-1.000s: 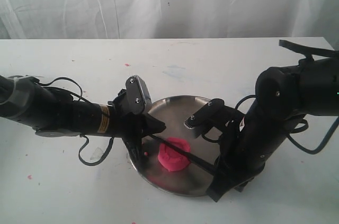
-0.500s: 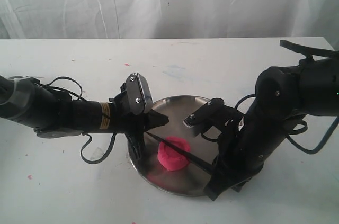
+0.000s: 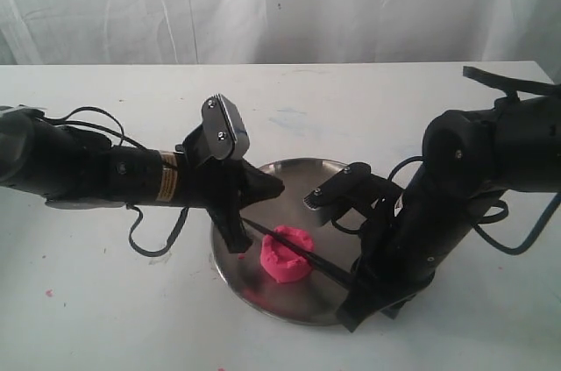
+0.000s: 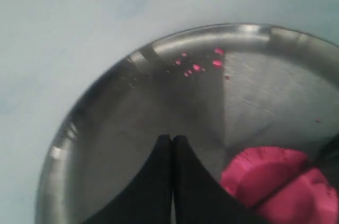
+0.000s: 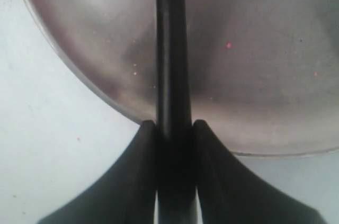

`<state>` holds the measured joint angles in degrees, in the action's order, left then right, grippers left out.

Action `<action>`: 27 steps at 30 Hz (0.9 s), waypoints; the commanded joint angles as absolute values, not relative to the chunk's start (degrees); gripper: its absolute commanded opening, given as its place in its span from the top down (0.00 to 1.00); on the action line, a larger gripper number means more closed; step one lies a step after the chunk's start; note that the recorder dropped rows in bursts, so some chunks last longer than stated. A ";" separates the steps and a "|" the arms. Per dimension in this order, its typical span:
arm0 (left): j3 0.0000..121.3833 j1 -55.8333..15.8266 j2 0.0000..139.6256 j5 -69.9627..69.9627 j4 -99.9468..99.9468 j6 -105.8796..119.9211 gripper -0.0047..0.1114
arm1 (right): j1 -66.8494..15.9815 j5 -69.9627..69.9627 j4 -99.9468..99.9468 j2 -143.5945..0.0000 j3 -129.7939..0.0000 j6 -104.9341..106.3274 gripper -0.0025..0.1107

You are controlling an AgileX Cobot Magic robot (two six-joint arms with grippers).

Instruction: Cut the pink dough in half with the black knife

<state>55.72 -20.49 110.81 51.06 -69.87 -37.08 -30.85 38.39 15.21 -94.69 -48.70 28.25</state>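
- Nearest, by the front rim of the steel plate [image 3: 289,163]: right jaws pinching the handle of the black knife [image 3: 317,262], the handle gripped squarely between both fingers and the blade reaching in over the plate.
- Next in: pink dough [image 3: 285,257] lying near the middle of the plate, with the blade laid across its top, roughly along the midline. A dark crease visible there in the left wrist view, but impossible to tell whether cut right through.
- For the step in hand, most likely the downward press: push straight down to the metal with the blade level, tip and heel biting together. Then draw slightly along the edge rather than twisting, to avoid dragging the soft lump sideways.
- Just beyond the dough: left jaws pressed together and empty, hovering low over the plate close to the knife tip. Worth using as a stop against sliding of dough or plate.
- Elsewhere on the plate, apart from the dough: pink crumbs [image 4: 201,66].
- Farthest: white surface [image 3: 105,301], then a pale curtain [image 3: 263,3].
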 commanded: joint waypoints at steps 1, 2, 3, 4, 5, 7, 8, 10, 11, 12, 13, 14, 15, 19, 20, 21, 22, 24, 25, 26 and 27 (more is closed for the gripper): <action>55.42 -20.66 110.32 52.19 -82.61 -45.89 0.96 | -30.97 37.78 15.94 -94.70 -48.59 28.24 0.98; 55.42 -20.66 110.32 52.19 -83.80 -46.01 0.96 | -30.97 37.78 15.94 -94.70 -48.59 28.24 0.98; 55.42 -20.66 110.32 51.94 -84.79 -46.30 0.96 | -30.97 37.78 15.94 -94.70 -48.59 28.24 0.98; 55.42 -20.66 110.32 51.17 -85.05 -46.74 0.96 | -30.97 37.78 15.94 -94.70 -48.59 28.24 0.98; 55.42 -20.66 110.32 50.41 -85.05 -47.01 0.96 | -30.97 37.78 15.94 -94.70 -48.59 28.24 0.98; 55.42 -20.66 110.32 48.08 -85.05 -48.05 0.96 | -30.97 37.78 15.94 -94.70 -48.59 28.24 0.98; 55.42 -20.66 110.32 47.29 -84.93 -48.05 0.96 | -30.97 37.78 15.94 -94.70 -48.59 28.24 0.98; 55.42 -20.66 110.32 45.22 -84.66 -48.05 0.96 | -30.97 37.78 15.94 -94.70 -48.59 28.24 0.98; 55.42 -20.66 110.32 43.83 -84.41 -48.05 0.96 | -30.97 37.78 15.94 -94.70 -48.59 28.24 0.98; 55.42 -20.66 110.32 42.42 -84.41 -48.05 0.96 | -30.97 37.78 15.94 -94.70 -48.59 28.24 0.98; 55.42 -20.66 110.32 41.22 -84.41 -48.05 0.96 | -30.97 37.78 15.94 -94.70 -48.59 28.24 0.98; 55.42 -20.66 110.32 39.88 -84.41 -48.05 0.96 | -30.97 37.78 15.94 -94.70 -48.59 28.24 0.98; 55.42 -20.66 110.32 38.87 -84.41 -48.05 0.96 | -30.97 37.78 16.05 -94.70 -48.59 28.24 0.98; 55.42 -20.66 110.32 37.62 -84.41 -47.94 0.96 | -30.97 37.78 16.05 -94.70 -48.59 28.24 0.98; 55.42 -20.66 110.32 37.62 -84.41 -47.79 0.96 | -30.97 37.78 16.05 -94.70 -48.59 28.24 0.98; 55.42 -20.66 110.32 37.62 -84.41 -47.79 0.96 | -30.97 37.78 16.05 -94.70 -48.59 28.24 0.98; 55.42 -20.66 110.32 37.62 -84.41 -47.79 0.96 | -30.97 37.78 16.05 -94.70 -48.59 28.24 0.98; 55.42 -20.66 110.32 37.62 -84.41 -47.79 0.96 | -30.97 37.78 16.05 -94.70 -48.59 28.24 0.98; 55.42 -20.66 110.32 37.62 -84.41 -47.79 0.96 | -30.97 37.78 16.05 -94.70 -48.59 28.24 0.98; 55.42 -20.66 110.32 37.62 -84.24 -47.51 0.96 | -30.97 37.78 16.05 -94.70 -48.59 28.24 0.98; 55.42 -20.66 110.32 37.78 -83.51 -46.97 0.96 | -30.97 37.78 16.05 -94.70 -48.59 28.24 0.98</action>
